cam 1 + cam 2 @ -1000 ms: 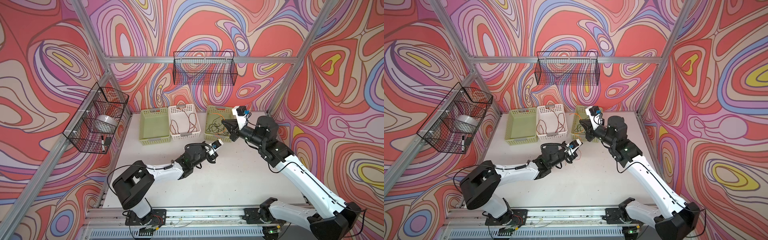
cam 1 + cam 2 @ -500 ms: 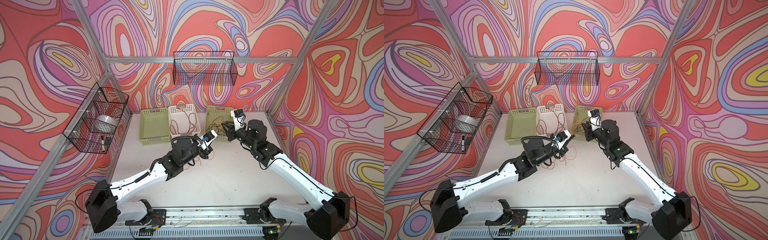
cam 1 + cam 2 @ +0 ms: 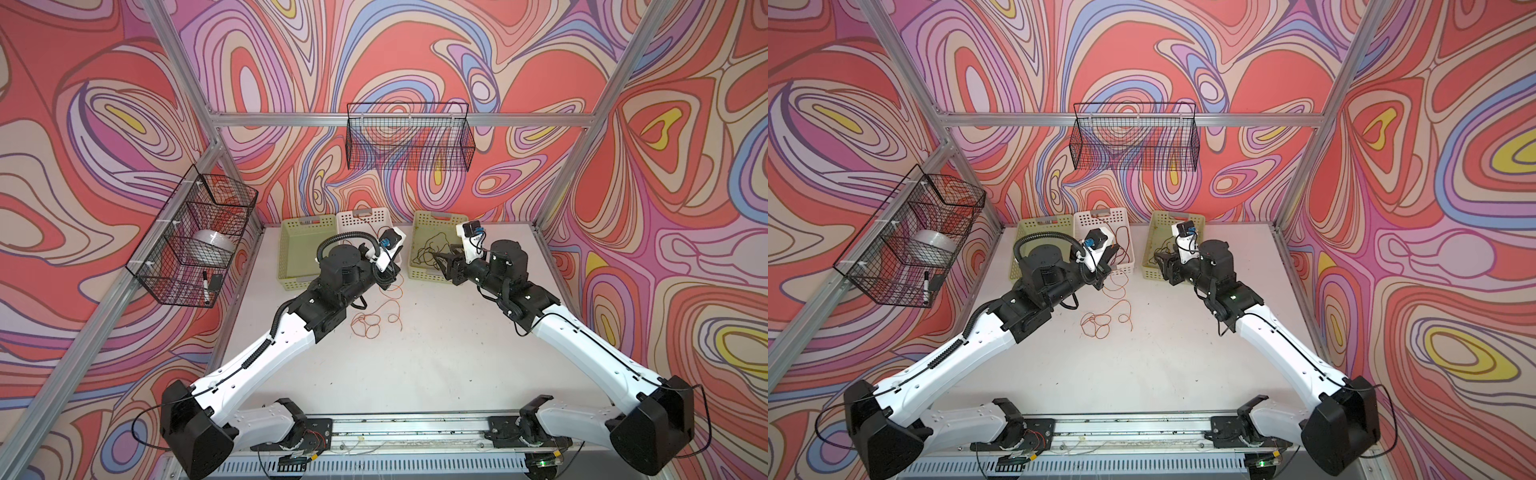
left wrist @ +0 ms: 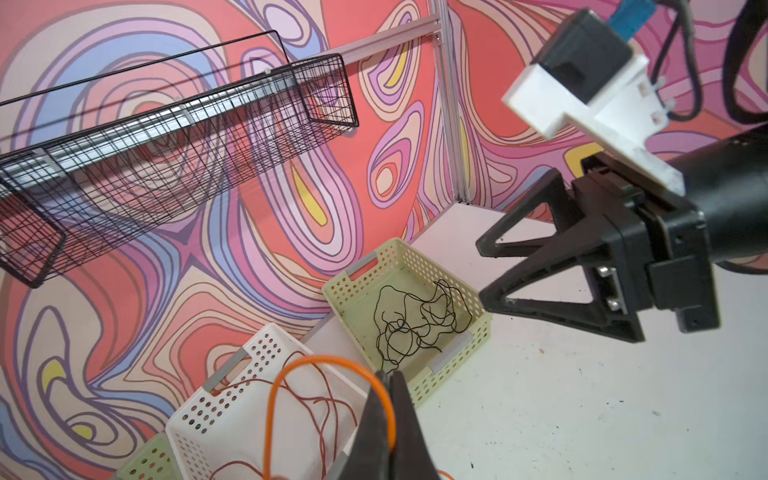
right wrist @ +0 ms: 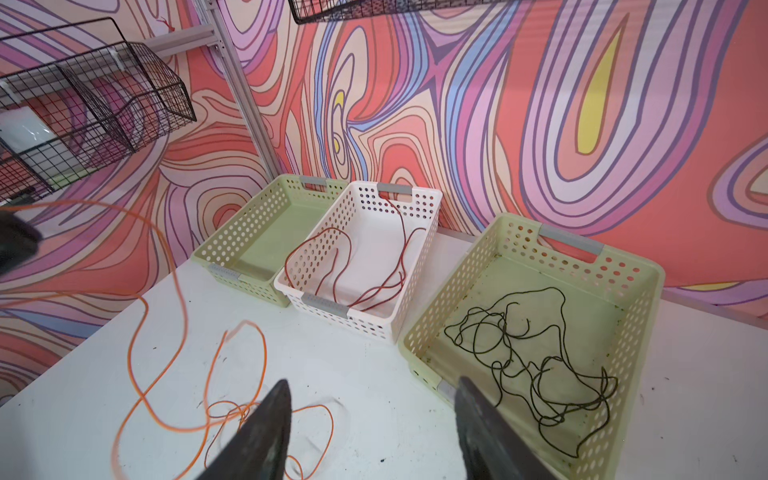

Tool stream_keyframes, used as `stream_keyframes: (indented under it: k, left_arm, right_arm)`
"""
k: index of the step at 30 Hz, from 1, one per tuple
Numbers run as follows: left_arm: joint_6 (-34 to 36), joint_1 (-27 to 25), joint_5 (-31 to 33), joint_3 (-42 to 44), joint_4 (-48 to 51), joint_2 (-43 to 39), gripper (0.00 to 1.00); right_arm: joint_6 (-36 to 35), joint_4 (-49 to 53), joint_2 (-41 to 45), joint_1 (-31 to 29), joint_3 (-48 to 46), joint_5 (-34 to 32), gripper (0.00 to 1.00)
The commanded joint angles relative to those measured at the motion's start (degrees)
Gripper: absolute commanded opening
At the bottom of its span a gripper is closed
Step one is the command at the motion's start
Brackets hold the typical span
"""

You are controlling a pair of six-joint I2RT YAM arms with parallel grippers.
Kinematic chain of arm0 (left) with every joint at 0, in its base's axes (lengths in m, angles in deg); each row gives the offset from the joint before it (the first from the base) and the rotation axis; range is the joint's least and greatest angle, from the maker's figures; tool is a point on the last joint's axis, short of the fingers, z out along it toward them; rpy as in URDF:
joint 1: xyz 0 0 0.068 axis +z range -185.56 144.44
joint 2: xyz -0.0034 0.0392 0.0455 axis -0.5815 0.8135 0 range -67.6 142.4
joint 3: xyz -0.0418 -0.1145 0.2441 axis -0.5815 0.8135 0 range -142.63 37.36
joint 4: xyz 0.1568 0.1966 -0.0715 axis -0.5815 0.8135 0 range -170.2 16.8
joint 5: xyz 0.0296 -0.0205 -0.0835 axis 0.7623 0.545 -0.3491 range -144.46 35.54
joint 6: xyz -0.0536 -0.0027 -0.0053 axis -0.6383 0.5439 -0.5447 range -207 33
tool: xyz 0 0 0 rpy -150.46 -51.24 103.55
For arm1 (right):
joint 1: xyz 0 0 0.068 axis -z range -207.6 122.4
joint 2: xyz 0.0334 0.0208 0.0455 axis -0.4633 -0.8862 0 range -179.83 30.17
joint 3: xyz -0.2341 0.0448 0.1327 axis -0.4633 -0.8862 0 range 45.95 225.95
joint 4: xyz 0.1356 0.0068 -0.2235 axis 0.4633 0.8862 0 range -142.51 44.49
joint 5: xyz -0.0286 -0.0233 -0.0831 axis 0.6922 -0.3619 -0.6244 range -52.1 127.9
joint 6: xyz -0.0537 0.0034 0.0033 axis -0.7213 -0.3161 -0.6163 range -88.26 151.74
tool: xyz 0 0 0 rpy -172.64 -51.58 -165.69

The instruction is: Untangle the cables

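The left end effector (image 4: 390, 376) was pressed together on the orange cable (image 4: 316, 358), pinching a loop of it above the near corner of the white basket (image 5: 415, 195). From that pinch the cable dropped to the table (image 3: 415, 365) and lay in loose coils, its overall run pointing from the baskets back toward the robot's base, with no straight stretch. The right end effector (image 5: 374, 381) hung spread and empty at the near edge of the right green basket (image 5: 615, 259), where the black cable (image 5: 540, 361) sat; the reddish-brown cable (image 5: 376, 293) lay in the white basket.

Risks, as I judged them: the thin cord could slip from the pinch, and lifting it could draw the coils on the table tight. Whether they were truly knotted I could not tell. The trailing tail might also snag the white basket's rim.
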Motion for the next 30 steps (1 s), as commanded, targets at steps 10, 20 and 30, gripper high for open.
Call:
stream_keyframes:
  k: [10, 20, 30]
  left_arm:
    - [-0.6, 16.2, 3.9, -9.2, 7.5, 7.2, 0.00]
    - [-1.6, 29.3, 3.3, -12.5, 1.6, 19.5, 0.00]
    - [-3.3, 33.7, 1.1, -14.9, -5.7, 35.2, 0.00]
  right_arm:
    - [-4.2, 2.1, -2.0, -0.1, -5.2, -1.6, 0.60]
    - [-2.8, -3.3, -7.1, -0.2, -6.4, 5.0, 0.55]
    - [-6.6, -3.0, -15.1, -2.1, -4.4, 11.0, 0.50]
